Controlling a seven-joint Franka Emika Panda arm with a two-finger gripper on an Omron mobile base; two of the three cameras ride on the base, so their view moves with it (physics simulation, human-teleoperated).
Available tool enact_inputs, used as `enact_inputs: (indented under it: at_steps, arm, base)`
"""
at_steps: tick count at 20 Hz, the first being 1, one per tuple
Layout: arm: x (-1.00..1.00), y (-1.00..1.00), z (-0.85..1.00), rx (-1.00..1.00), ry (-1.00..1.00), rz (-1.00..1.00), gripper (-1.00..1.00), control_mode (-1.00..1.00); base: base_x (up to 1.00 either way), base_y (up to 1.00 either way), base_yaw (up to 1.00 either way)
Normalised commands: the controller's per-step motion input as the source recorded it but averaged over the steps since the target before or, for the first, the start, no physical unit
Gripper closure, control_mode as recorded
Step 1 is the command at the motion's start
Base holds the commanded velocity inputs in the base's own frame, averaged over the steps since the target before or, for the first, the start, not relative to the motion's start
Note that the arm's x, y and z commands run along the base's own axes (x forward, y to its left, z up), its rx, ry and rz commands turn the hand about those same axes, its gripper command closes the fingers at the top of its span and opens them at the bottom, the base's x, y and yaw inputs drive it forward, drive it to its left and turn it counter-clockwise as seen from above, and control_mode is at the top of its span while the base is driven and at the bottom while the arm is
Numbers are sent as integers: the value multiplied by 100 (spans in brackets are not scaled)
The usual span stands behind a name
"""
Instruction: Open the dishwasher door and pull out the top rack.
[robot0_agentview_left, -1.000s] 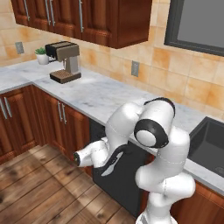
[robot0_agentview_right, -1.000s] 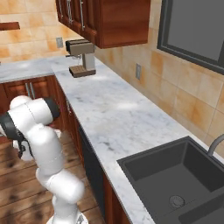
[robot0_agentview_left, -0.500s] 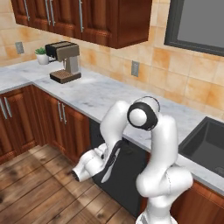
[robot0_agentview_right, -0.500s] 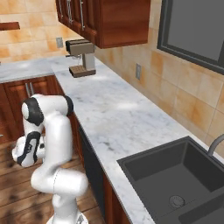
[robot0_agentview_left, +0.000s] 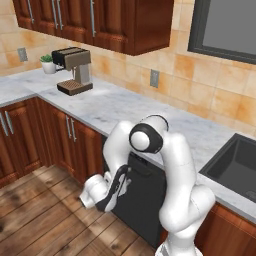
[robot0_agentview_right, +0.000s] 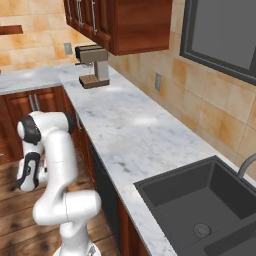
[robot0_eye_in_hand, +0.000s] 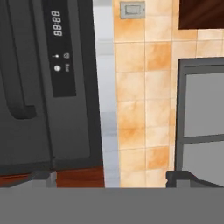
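The white arm's two-finger gripper (robot0_eye_in_hand: 112, 177) is hanging low in front of the matte-black dishwasher door (robot0_agentview_left: 145, 197), its dark tips standing wide apart with nothing between them, close before the door's long black bar handle (robot0_eye_in_hand: 15, 83) and thin control strip (robot0_eye_in_hand: 59, 48). The door is sitting shut under the grey-veined marble counter (robot0_agentview_left: 125, 107), with reddish-brown wooden cabinet doors (robot0_agentview_left: 75, 145) just beside it. Farther along the counter from the door, a brown coffee machine (robot0_agentview_left: 74, 70) and a small potted plant (robot0_agentview_left: 48, 63) are standing near the tiled wall, while a dark sink basin (robot0_agentview_right: 200, 205) is lying at the other end.
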Motion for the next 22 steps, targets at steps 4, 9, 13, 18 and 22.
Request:
enact_inputs:
  at_steps: [4, 9, 13, 18, 22]
  arm:
    - [10, -53, 14, 1, -1, -3, -100, -100]
    - [0, -50, 19, 5, 0, 0, -100, -100]
    - [7, -53, 17, 3, 0, 0, -100, -100]
    - [32, -34, -2, 0, -5, 0, -100, -100]
    - [41, -8, -37, 0, -8, 0, -100, -100]
  base:
    - [0, 0, 0]
    - [0, 0, 0]
    - [0, 0, 0]
    - [0, 0, 0]
    - [0, 0, 0]
